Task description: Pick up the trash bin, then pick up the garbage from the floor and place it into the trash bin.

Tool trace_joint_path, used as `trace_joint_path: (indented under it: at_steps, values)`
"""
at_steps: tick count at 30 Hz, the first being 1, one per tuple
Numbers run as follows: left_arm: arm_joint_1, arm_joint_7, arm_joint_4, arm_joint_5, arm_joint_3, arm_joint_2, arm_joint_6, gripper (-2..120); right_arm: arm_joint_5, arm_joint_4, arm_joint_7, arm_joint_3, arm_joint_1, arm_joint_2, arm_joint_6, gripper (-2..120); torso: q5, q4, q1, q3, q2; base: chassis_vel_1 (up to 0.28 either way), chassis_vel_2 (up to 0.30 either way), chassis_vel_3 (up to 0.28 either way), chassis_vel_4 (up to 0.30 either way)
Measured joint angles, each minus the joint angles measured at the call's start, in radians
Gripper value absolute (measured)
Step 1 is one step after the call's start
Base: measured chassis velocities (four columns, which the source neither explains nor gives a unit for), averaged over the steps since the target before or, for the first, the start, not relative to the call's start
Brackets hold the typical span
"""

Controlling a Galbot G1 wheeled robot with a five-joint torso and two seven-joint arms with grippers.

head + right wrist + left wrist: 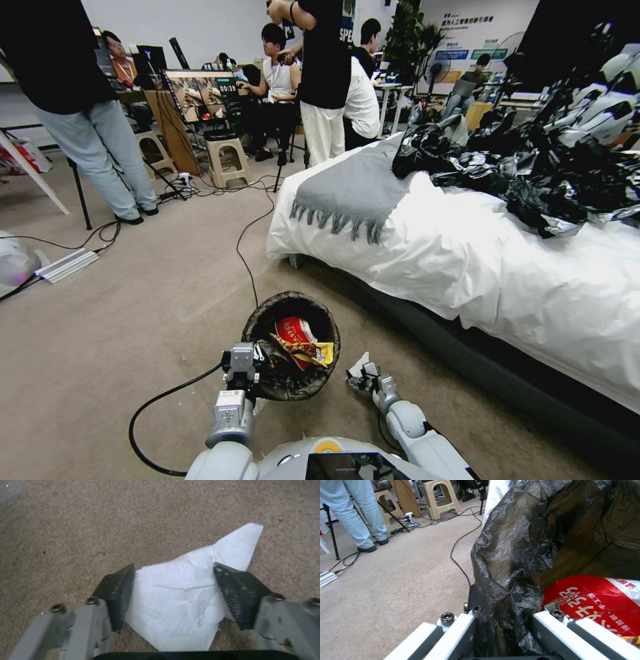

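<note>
The right end effector point(173, 590) is down at the tan carpeted floor point(83, 525) with its two dark ribbed pads point(118, 592) spread apart on either side of a creased white paper scrap point(180, 597), which lies flat on the carpet between them; whether the pads touch the sheet's edges is hard to judge. The risk here, as I read it, is that a thin flat sheet gives the pads little to bite on: closing could simply slide over it, push it along the pile, or pinch only a corner that tears or slips free on the lift. Just beside this end effector, to its left, the left end effector point(241, 363) is clamped on the near rim of the small round trash bin lined with a crinkled black plastic bag point(291, 347), the bag film bunched between its fingers in the left wrist view. If that grip is mostly on the loose liner and not on the rim itself, the bin could sag or tilt, and the red-and-white crumpled snack pack point(596, 602) and yellow wrapper point(303, 348) already inside could spill. Beyond the bin a thin black cable point(248, 267) trails across the floor and could snag the base. Farther to the right stands a bed with white sheets point(467, 267).
</note>
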Motion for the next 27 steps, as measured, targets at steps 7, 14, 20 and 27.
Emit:
trace_joint_path:
  at_steps: [7,14,20,27]
  values:
    - [0.000,0.000,-0.003,0.000,0.000,0.001,0.000,0,-0.004,-0.002,-0.004,0.011,-0.003,-0.002,0.008,34,0.0000,0.0000,0.000,0.000,0.000,0.000,0.000,0.000,0.000]
    - [-0.001,0.000,-0.004,-0.001,0.000,0.002,0.000,0,-0.011,-0.015,-0.007,0.022,-0.008,-0.007,0.024,7,-0.0001,0.0000,0.000,0.000,0.000,0.000,0.000,0.000,0.000]
    - [-0.005,0.000,-0.004,-0.004,0.001,0.004,0.000,0,-0.016,-0.020,-0.013,0.030,-0.012,-0.012,0.035,0,0.0000,0.0000,0.000,0.000,0.000,0.000,0.000,0.000,0.000]
    - [-0.006,0.000,-0.004,-0.006,0.001,0.005,0.000,0,-0.017,-0.018,-0.015,0.037,-0.011,-0.018,0.039,0,-0.0001,0.0000,0.000,0.000,0.000,0.000,0.000,0.000,0.000]
